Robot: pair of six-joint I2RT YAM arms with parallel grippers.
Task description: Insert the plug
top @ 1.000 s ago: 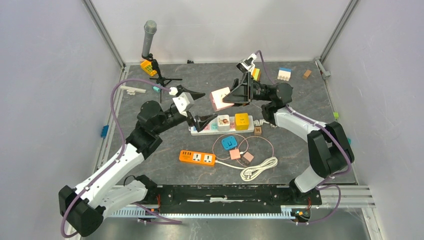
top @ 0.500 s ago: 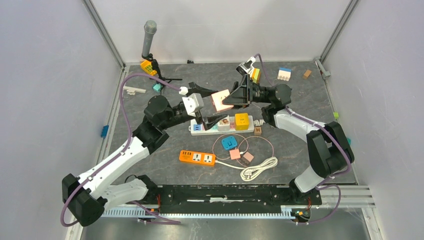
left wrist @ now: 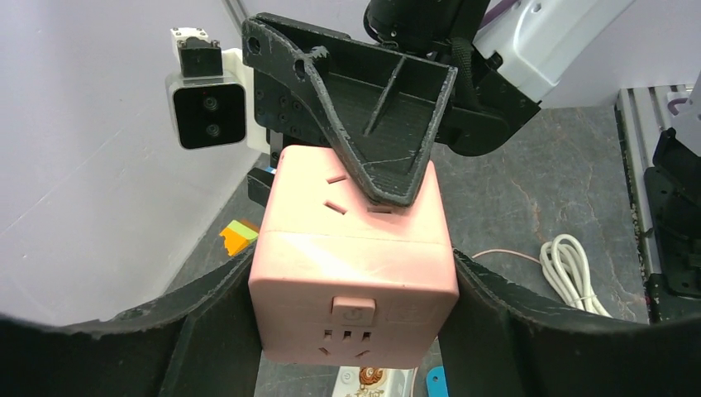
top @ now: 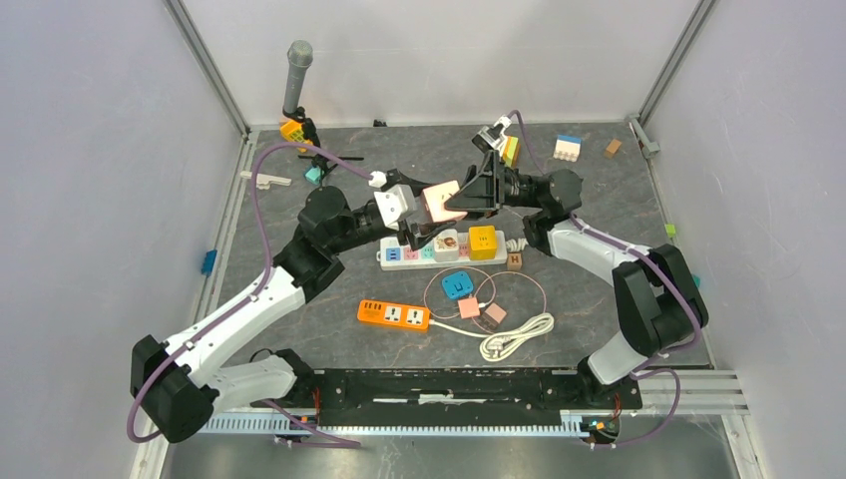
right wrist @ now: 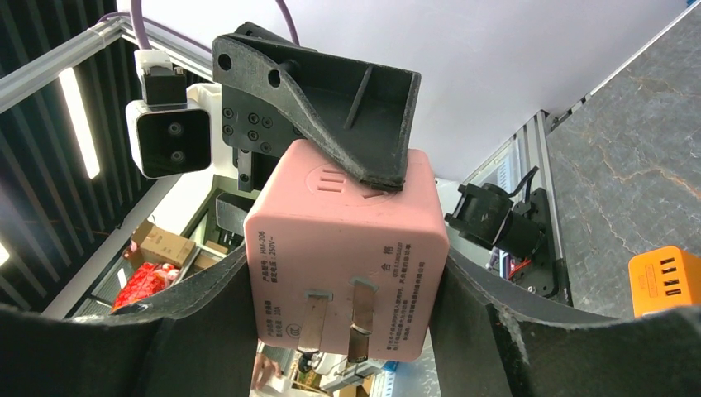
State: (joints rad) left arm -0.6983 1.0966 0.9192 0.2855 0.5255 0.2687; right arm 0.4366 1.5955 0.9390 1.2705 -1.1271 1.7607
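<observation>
A pink cube plug [top: 440, 201] with two metal prongs hangs in the air above the white power strip [top: 409, 256]. My right gripper [top: 461, 195] is shut on it; in the right wrist view the cube [right wrist: 347, 248] sits tight between my fingers, prongs toward the camera. My left gripper [top: 429, 214] comes from the left, and its fingers touch two other faces of the cube [left wrist: 355, 273]. The strip holds a white adapter [top: 448, 242] and a yellow cube [top: 482, 241]. Each wrist view shows the other gripper's finger across the cube's top.
An orange power strip [top: 394, 315], a blue adapter [top: 458, 284], small pink plugs and a coiled white cable [top: 514, 337] lie in front of the white strip. A microphone on a stand [top: 296, 80] is at the back left. Toy blocks [top: 567, 148] sit at the back right.
My left arm has moved a little to the right and its fingers have closed on the pink cube. My right gripper has held the cube almost still.
</observation>
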